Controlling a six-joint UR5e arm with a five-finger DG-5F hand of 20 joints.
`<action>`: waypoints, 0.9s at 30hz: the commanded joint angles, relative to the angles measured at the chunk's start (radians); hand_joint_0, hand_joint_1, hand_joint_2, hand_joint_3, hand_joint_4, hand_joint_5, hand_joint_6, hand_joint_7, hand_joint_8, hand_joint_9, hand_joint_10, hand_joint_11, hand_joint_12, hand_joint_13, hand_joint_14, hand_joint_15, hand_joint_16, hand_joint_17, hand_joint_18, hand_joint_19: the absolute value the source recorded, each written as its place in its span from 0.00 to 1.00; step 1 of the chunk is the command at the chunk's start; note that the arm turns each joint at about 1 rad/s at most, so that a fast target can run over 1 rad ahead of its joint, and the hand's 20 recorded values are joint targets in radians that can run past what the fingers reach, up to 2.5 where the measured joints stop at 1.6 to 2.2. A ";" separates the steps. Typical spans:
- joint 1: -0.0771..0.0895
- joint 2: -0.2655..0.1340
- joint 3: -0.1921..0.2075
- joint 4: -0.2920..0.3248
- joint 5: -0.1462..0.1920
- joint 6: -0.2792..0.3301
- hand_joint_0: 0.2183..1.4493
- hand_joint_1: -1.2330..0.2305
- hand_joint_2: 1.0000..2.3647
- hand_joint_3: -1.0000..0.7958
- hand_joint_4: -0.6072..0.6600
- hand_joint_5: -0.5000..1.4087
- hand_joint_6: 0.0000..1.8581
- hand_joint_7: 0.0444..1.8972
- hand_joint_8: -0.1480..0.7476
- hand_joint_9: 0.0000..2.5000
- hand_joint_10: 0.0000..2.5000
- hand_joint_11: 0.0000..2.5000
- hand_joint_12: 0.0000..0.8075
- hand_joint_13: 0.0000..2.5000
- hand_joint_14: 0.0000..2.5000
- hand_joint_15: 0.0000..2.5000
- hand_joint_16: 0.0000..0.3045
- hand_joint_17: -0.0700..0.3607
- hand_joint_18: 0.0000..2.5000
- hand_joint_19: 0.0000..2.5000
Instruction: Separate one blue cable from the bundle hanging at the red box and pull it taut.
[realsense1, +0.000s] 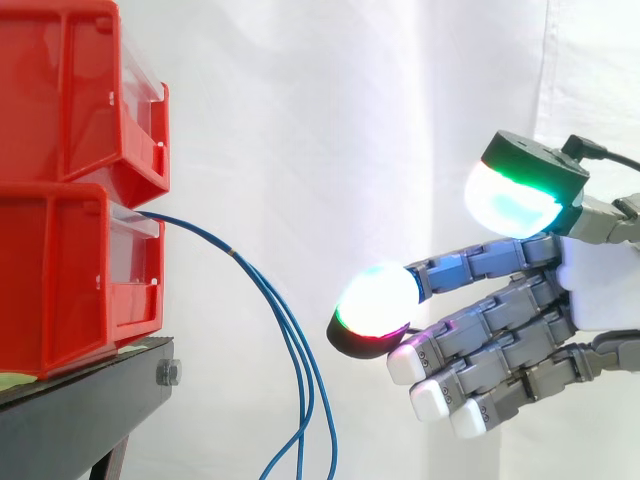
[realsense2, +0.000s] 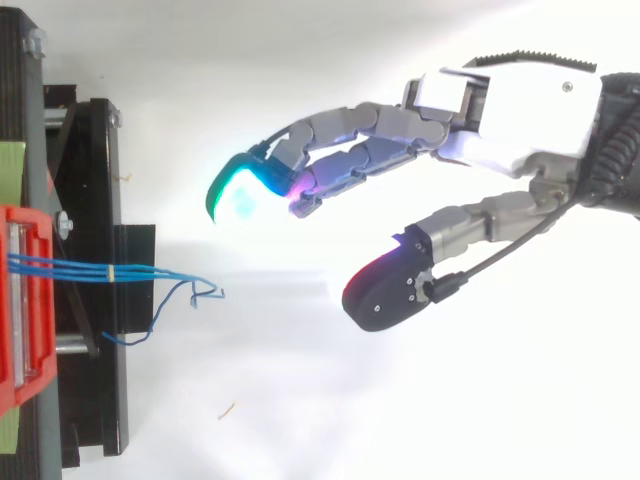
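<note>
Red bins (realsense1: 80, 190) stacked at the left of the frame sit on a black bench (realsense1: 90, 400). From the lower bin's front the blue cable bundle (realsense1: 285, 330) runs out, is gathered by a small yellowish tie (realsense1: 232, 254), then droops slack past the bottom edge in the side view. To its right, clear of the strands, the hand (realsense1: 590, 290) comes in from the right edge with its fingers (realsense1: 378, 298) stretched toward the cables and the thumb held wide of them, gripping nothing. I judge the task hardly begun: no strand is split from the bundle and none is taut, so closing in, singling out one cable, pinching it and pulling are all left. The side view gives the sag of the loops. The top view shows what look like curled strand ends (realsense2: 205, 290) and the open gap between fingers and thumb facing them.
</note>
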 joint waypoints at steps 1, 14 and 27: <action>0.001 0.001 0.000 0.010 0.006 -0.005 0.22 0.40 0.00 0.28 0.59 0.14 0.27 0.36 0.47 0.23 0.00 0.09 0.47 0.25 0.00 0.11 0.17 0.43 0.21 0.15; -0.003 -0.081 0.036 0.036 0.010 -0.004 0.22 0.41 0.00 0.28 0.59 0.14 0.27 0.36 0.47 0.23 0.00 0.09 0.46 0.25 0.00 0.11 0.16 0.42 0.21 0.15; -0.005 -0.124 0.091 0.039 -0.039 0.025 0.22 0.40 0.00 0.28 0.60 0.14 0.27 0.36 0.48 0.23 0.00 0.09 0.47 0.25 0.00 0.11 0.17 0.43 0.21 0.16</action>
